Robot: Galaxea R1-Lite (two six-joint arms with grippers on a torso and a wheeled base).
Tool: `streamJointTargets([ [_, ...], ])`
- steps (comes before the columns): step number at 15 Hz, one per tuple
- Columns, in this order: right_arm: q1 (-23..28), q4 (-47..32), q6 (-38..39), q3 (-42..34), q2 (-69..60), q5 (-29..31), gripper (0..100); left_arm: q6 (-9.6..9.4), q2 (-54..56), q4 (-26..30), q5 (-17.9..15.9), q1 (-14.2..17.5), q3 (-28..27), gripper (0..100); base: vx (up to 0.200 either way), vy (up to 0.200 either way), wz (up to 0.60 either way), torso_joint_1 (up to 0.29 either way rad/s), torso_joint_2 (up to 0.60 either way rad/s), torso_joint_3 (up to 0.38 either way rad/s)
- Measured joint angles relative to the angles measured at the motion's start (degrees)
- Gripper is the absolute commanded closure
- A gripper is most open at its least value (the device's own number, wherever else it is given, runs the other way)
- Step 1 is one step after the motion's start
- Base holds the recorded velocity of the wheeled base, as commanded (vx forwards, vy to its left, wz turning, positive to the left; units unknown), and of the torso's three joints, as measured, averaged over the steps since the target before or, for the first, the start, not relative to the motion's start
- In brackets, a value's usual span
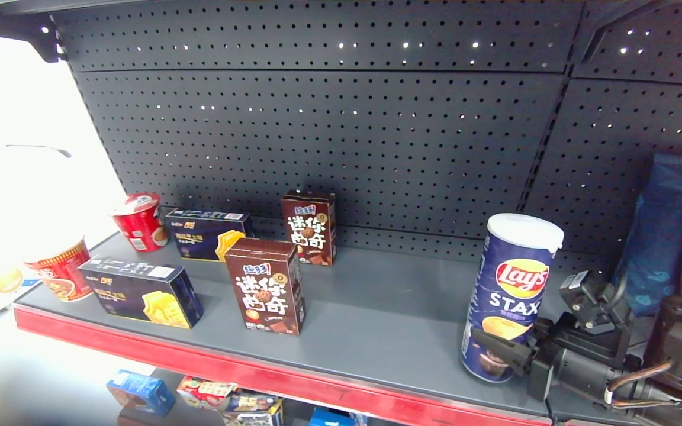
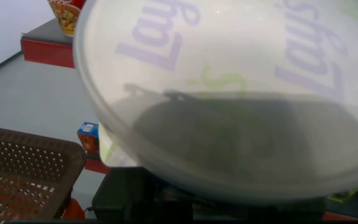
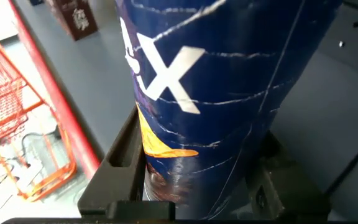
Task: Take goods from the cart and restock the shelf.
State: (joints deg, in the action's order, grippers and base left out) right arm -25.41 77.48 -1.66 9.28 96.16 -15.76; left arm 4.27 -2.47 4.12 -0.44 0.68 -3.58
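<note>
flanking chip can (image 1: 510, 296): boxes (image 1: 265, 284), blue bags (image 1: 672, 231)

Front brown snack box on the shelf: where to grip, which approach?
Front brown snack box: probably pinch its upper half across the thin front-to-back depth, coming from above. It stands upright, top free, and the navy box lies close on its left.

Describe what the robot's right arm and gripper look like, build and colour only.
The right arm is matte black, built from blocky housings, with a boxy black camera module on the wrist. A bundle of orange and pale cables loops out near the wrist. The right gripper is black too, with flat, straight fingers like narrow plates. No markings can be made out on it.
</note>
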Motion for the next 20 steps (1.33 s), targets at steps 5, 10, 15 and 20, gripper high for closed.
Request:
streamJointTargets([
  [5, 0.07, 9.78, -0.06, 0.00, 7.59, 1.94, 100, 0.11, 0.00, 0.00, 0.09, 0.00, 0.00, 100, 0.000, 0.000, 0.00, 0.000, 0.00, 0.000],
  [10, 0.13, 11.61, -0.01, 0.06, 10.51, 2.30, 100, 0.11, 0.00, 0.00, 0.11, 0.00, 0.01, 100, 0.000, 0.000, 0.00, 0.000, 0.00, 0.000],
  [15, -0.09, 11.39, 0.07, -0.07, 10.76, 2.30, 0, 0.18, -0.05, -0.07, 0.44, 0.00, 0.01, 100, 0.000, 0.000, 0.00, 0.000, 0.00, 0.000],
  [20, -0.24, 11.52, -0.17, -1.48, 8.72, 2.30, 0, 0.90, -0.06, -0.10, 0.44, -0.02, 0.06, 100, 0.000, 0.000, 0.00, 0.000, 0.00, 0.000],
])
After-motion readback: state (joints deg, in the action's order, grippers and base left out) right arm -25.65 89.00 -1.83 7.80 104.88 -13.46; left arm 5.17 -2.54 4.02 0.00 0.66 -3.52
